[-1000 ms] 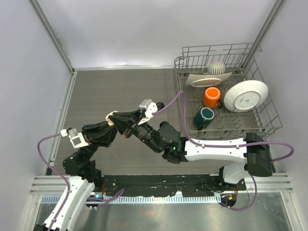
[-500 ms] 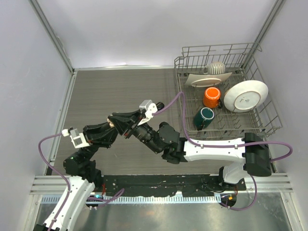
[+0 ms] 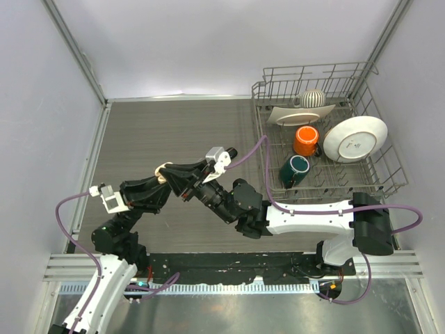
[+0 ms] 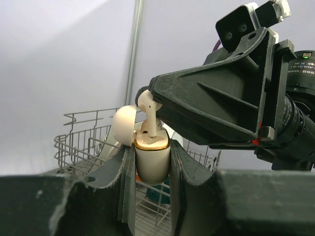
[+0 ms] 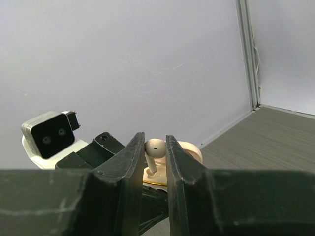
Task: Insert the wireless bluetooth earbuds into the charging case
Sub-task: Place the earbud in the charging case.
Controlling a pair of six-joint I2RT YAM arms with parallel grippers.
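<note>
white earbud (image 4: 147, 115), clenched by the right gripper (image 5: 154, 147), stands stem-down in the case (image 4: 152, 167) the left gripper (image 4: 151, 153) clamps, nine o'clock on the table (image 3: 153, 132); the right gripper has stayed in place.

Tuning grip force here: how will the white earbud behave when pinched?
The white earbud looks glossy and rounded, so it may slip or pivot in the right gripper. Being tiny, it is probably very light; its stem seems rigid.
</note>
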